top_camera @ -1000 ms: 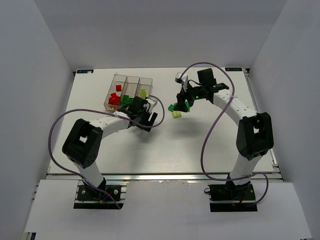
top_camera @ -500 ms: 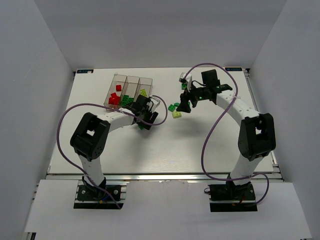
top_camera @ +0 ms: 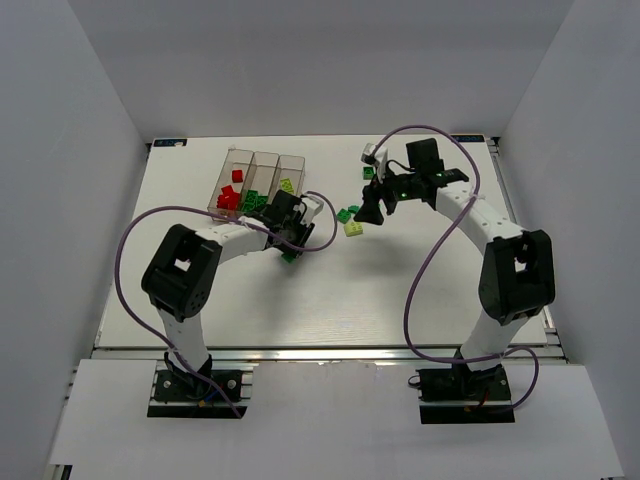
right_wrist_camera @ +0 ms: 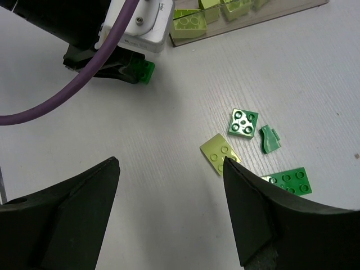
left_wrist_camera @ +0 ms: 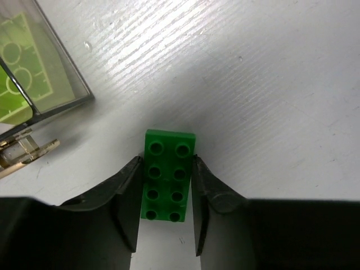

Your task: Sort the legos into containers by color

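Left claw (left_wrist_camera: 167, 166) is clamped on the dark green brick (left_wrist_camera: 167, 179) lying on the surface (left_wrist_camera: 270, 101) — its long axis running straight out between the fingers — with the containers (left_wrist_camera: 56, 84) just ahead-left.

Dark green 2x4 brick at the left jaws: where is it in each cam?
Top external: dark green eight-stud plastic brick, left of centre, just near side of the bins.
Left wrist: bottom centre, between the jaws.
Right wrist: upper left, partly hidden.
Shared landmark: clear plastic bin holding pale yellow-green bricks.
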